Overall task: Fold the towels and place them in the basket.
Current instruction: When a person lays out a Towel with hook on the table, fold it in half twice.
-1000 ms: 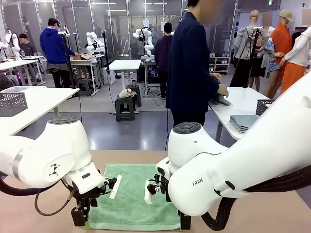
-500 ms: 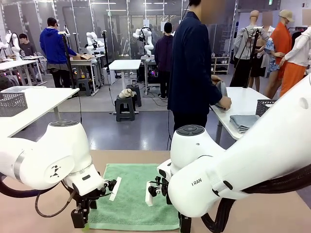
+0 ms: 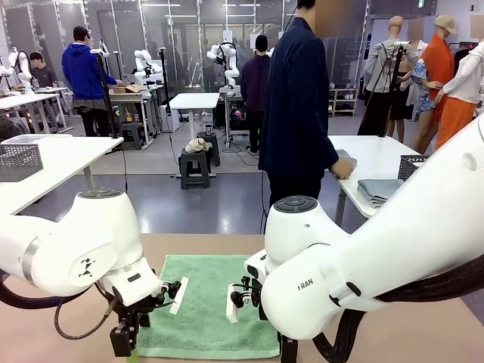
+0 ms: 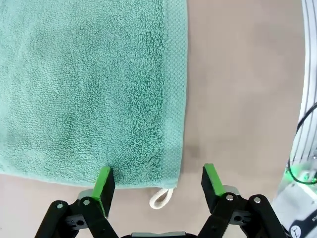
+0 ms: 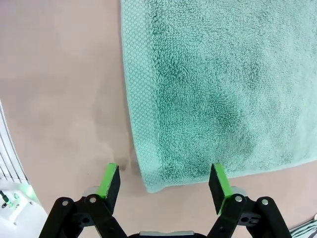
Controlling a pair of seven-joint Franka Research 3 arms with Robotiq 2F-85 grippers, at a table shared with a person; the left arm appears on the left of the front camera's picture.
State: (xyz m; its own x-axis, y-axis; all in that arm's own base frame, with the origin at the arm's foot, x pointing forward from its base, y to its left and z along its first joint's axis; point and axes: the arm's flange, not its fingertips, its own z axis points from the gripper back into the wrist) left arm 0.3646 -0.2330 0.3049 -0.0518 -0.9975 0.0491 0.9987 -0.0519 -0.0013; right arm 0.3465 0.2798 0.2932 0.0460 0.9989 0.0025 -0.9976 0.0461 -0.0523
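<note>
towel (image 3: 208, 306): flat on table (image 3: 227, 243), between both arms | left gripper (image 4: 158, 181): fingers spread apart, straddling one towel corner, white loop (image 4: 161, 198) between them | right gripper (image 5: 164, 179): fingers spread apart, straddling other near corner | pad-to-cloth contact: cannot tell

Towel (image 4: 89, 89): mint terry cloth, rough looped pile, matt; edge band flatter, tight waffle-like weave. Corner loop (image 4: 161, 198): white woven cord, matt. Table (image 4: 242, 89): smooth matt beige top, faint dark smudges. Left gripper (image 4: 157, 177): black matt plastic links, small metal screws; green pads (image 4: 105, 182) smooth, slight sheen. Right gripper (image 5: 166, 177): same black plastic, same green pads. Arm shells (image 3: 98, 242): white plastic, smooth, glossy.
</note>
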